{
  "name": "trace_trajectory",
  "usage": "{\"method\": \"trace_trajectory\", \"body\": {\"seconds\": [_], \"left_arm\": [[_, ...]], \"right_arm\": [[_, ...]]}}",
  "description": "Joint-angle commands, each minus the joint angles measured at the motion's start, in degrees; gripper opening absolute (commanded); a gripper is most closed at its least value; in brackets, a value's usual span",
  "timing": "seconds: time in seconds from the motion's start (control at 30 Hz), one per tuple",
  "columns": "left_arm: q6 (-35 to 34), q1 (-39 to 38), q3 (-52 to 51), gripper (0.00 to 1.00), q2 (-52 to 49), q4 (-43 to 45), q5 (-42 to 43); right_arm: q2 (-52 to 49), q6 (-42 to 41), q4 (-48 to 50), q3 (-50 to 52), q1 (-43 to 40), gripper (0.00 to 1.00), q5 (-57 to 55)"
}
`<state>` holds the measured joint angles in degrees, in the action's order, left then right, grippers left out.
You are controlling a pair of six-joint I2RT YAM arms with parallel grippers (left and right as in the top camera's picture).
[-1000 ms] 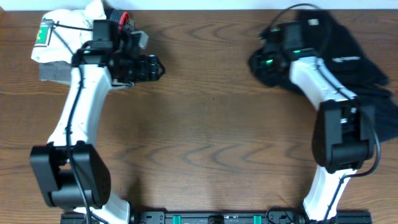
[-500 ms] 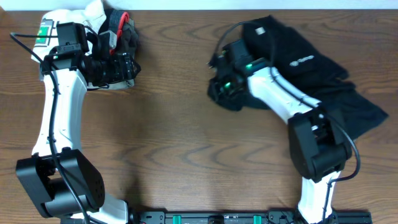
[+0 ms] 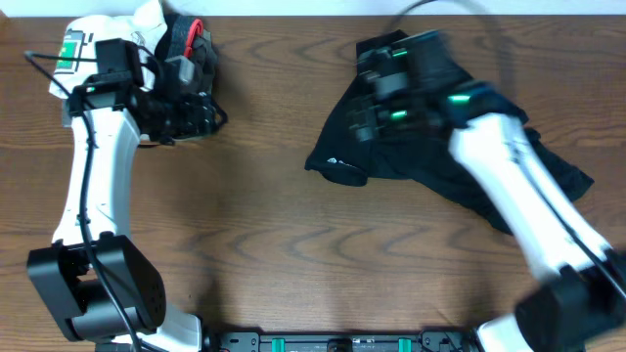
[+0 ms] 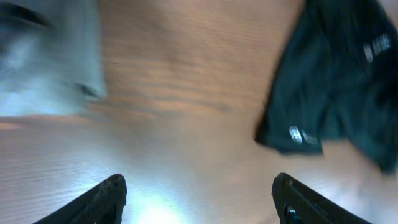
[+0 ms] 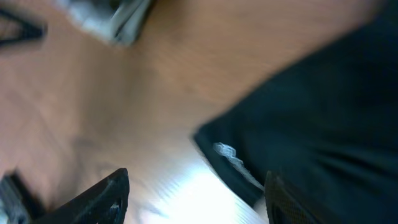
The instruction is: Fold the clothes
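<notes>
R of ctr: black clothes (image 3: 401, 161), crumpled, unfolded

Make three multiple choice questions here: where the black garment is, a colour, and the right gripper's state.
1. The black garment lies: A beside the folded pile; B under the right arm; C off the table.
2. The patch on the white garment is: A red; B green; C blue.
3. The right gripper is: A open; B shut on the garment; C shut, empty.
Answers: B, the overhead view shows the arm crossing it; B, the patch is green; A, its wrist view shows the jaws apart with nothing between.
</notes>
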<state>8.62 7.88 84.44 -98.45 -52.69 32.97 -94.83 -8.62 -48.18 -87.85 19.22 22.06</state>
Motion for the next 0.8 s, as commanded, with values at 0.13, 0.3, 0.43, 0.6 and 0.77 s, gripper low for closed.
{"method": "trace_trajectory", "body": {"seconds": [0.13, 0.3, 0.43, 0.6, 0.77], "left_arm": [[20.6, -13.4, 0.7, 0.76, 0.2, -5.5, 2.3], [20.5, -21.5, 0.7, 0.77, -3.9, -3.5, -5.5], [20.5, -25.4, 0.7, 0.77, -8.7, -1.0, -9.6], [20.5, -27.9, 0.7, 0.77, -14.2, 3.1, -11.6], [20.0, -29.5, 0.7, 0.78, -16.9, 6.8, -11.0]], "right_arm": [[10.7, -5.0, -13.7, -0.5, -10.2, 0.69, -14.1], [14.4, -7.3, -21.9, -0.5, -13.6, 0.7, -18.9], [14.7, -8.7, -27.3, -0.4, -14.0, 0.7, -23.5], [14.7, -9.8, -28.0, 0.9, -14.0, 0.7, -25.7], [14.7, -9.8, -27.6, 1.9, -14.6, 0.71, -25.7]]}}
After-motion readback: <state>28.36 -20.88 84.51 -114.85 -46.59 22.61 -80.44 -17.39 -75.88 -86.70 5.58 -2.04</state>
